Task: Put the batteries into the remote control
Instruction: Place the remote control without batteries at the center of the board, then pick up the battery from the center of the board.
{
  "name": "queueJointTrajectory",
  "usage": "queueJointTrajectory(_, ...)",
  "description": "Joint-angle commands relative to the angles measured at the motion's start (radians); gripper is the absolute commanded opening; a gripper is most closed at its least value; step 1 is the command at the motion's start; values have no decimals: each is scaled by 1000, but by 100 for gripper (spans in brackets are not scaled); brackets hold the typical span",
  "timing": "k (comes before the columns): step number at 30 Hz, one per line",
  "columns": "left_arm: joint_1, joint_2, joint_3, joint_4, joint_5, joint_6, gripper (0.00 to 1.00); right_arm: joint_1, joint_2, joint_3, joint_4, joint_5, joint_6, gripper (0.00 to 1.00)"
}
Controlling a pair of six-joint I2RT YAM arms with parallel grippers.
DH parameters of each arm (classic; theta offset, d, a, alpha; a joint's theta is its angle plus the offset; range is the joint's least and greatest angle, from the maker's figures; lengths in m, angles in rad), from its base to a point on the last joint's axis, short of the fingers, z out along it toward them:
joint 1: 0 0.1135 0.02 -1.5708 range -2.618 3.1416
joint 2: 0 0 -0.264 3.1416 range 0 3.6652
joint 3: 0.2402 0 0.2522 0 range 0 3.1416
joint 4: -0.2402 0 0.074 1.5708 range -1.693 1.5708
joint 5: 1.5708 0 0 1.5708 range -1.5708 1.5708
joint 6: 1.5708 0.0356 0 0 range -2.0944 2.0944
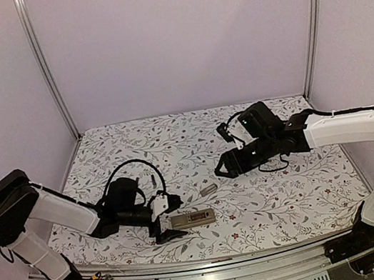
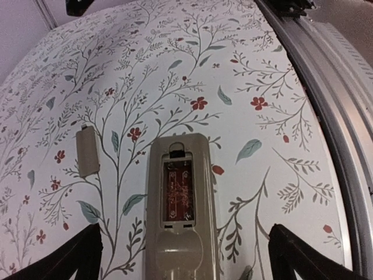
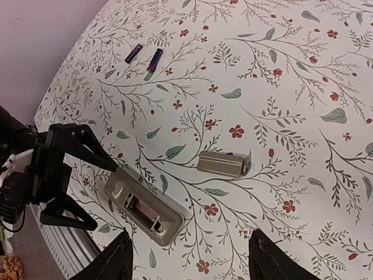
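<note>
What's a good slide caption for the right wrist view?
Open left gripper straddles the back-up remote control, recess empty; cover and two batteries lie loose nearby.

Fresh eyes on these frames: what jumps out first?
The remote control lies back up, battery recess open and empty, one end between the fingers of the open left gripper. The grey cover lies loose beside it. The batteries sit side by side farther off, untouched, and the right gripper hovers open.

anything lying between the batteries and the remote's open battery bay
Nothing visible does. The batteries and remote control have only bare patterned cloth between them; the grey cover lies off to one side.
</note>
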Motion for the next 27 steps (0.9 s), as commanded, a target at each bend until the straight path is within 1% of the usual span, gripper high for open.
queueJointTrajectory(1, 55, -171, 114, -239, 127, -33, 100, 5, -38, 38, 54, 46, -24, 67)
queueJointTrajectory(3, 94, -238, 176, -384, 171, -65, 100, 4, -30, 63, 65, 68, -32, 67)
queueJointTrajectory(4, 117, -257, 222, -446, 163, -111, 100, 4, -21, 76, 66, 86, -37, 67)
queueJointTrajectory(5, 143, -264, 257, -508, 124, -162, 100, 4, -15, 90, 67, 109, -37, 67)
queueJointTrajectory(6, 168, -263, 292, -580, 56, -215, 98, 4, -7, 101, 67, 129, -34, 67)
queueJointTrajectory(7, 194, -256, 318, -625, -29, -260, 94, 3, -2, 112, 68, 148, -31, 67)
queueJointTrajectory(10, 239, -243, 372, -705, -354, -344, 71, 2, 20, 140, 75, 194, -7, 67)
queueJointTrajectory(11, 257, -238, 391, -737, -436, -372, 66, 3, 28, 149, 77, 204, 8, 67)
queueJointTrajectory(13, 306, -214, 450, -830, -527, -455, 63, 2, 44, 165, 78, 206, 26, 67)
queueJointTrajectory(16, 396, -181, 520, -954, -529, -584, 62, 3, 68, 179, 87, 191, 30, 67)
queueJointTrajectory(20, 444, -123, 541, -993, -531, -638, 71, 3, 87, 175, 99, 189, 31, 67)
queueJointTrajectory(22, 463, -82, 536, -975, -529, -655, 73, 2, 92, 175, 104, 185, 25, 67)
queueJointTrajectory(27, 457, 3, 528, -860, -468, -666, 75, -4, 115, 195, 104, 185, -13, 67)
